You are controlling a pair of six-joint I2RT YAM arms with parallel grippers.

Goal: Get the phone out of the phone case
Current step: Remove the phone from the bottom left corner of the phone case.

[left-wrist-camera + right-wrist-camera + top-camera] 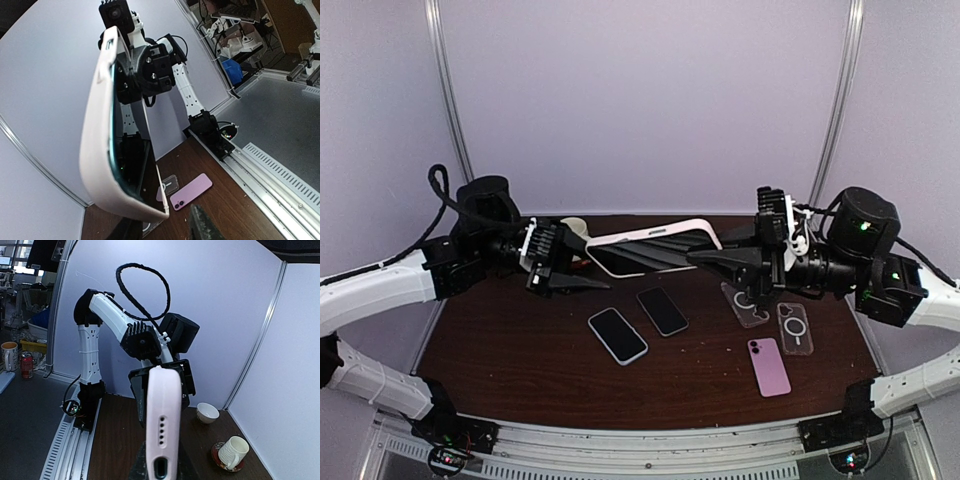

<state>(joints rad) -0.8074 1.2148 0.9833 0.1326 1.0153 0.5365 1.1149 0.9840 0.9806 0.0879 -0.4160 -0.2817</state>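
Desk: dark brown top [520, 370] with pale walls behind it and both arm bases at the near edge.
Near right: a pink phone [769, 366] lies flat with its camera side up. Just beyond it are the near clear case [795, 328] and then the far clear case [745, 303].
Centre: the left black phone [617, 335] and the right black phone [662, 311] lie side by side, not touching.
Above the desk: the white phone case [655, 235] hangs in the air between the two arms, its length running left to right. The phone [660, 252] is seated in it, dark glass showing.
Right claw [705, 258]: pinched narrow on the right end of the phone case.
Left claw [585, 265]: at the case's left end; I cannot tell whether it grips.
Far side: a small white bowl [207, 412] and a ribbed mug [233, 452] on a saucer.
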